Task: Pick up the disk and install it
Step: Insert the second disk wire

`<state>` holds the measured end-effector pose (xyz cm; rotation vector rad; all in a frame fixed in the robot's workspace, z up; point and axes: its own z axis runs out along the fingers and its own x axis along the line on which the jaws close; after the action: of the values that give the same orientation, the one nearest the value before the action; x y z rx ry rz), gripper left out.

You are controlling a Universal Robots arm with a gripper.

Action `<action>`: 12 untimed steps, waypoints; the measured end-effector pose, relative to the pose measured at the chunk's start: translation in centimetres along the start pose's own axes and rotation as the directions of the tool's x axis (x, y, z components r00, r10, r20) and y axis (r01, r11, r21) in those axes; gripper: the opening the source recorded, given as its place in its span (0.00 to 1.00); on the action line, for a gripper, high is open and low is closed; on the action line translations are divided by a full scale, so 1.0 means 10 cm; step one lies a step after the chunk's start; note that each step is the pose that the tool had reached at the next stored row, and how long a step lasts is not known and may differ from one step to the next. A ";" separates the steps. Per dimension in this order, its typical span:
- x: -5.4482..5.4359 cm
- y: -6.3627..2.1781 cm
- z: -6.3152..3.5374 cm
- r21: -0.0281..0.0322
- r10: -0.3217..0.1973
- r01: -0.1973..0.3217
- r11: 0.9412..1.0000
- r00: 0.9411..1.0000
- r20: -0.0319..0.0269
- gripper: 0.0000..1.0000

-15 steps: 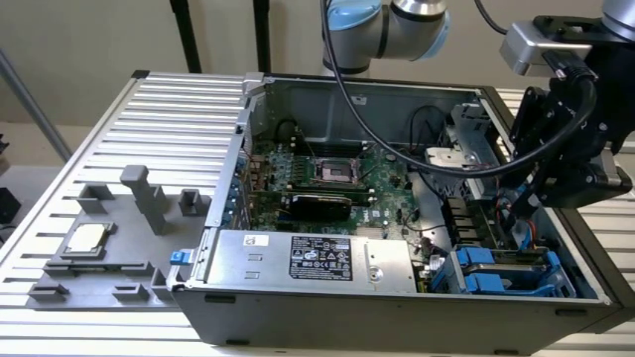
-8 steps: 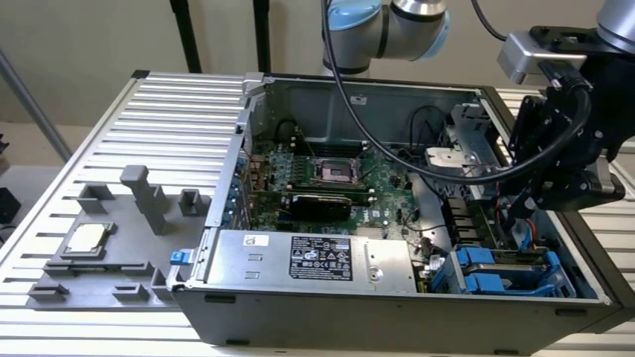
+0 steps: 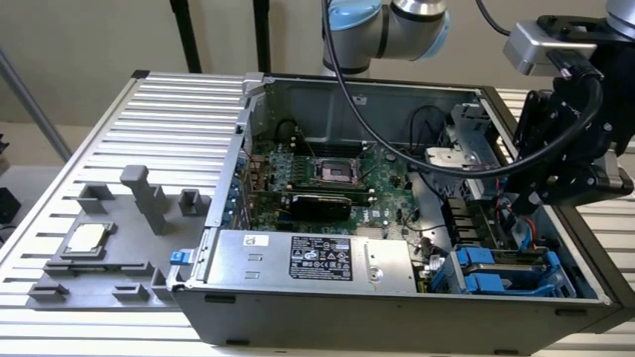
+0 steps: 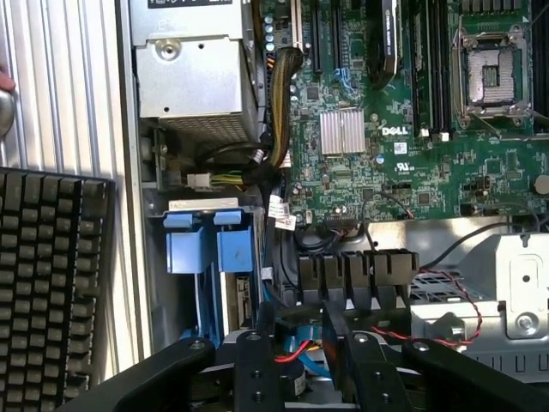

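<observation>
The open computer case holds a green circuit board, a silver box with a black label and a blue-railed disk seated in the drive bay at the corner. The gripper hangs above that bay, fingers about half open.

this was a robotics lab or test bench for computer assembly. an open desktop computer case lay on a ribbed aluminium table, its green motherboard exposed (a dell logo showed in the wrist view). grey fixture blocks stood beside it, and a robot arm hung overhead.
</observation>
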<state>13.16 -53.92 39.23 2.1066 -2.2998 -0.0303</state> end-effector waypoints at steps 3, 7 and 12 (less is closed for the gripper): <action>0.00 0.000 -0.026 0.000 0.000 0.000 1.000 1.000 -0.002 0.36; 0.00 0.000 0.004 0.001 0.003 -0.003 1.000 1.000 -0.017 0.36; -0.05 0.003 0.032 0.003 0.007 -0.007 1.000 0.999 -0.037 0.36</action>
<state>13.16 -53.39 38.90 2.0821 -2.2885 0.0117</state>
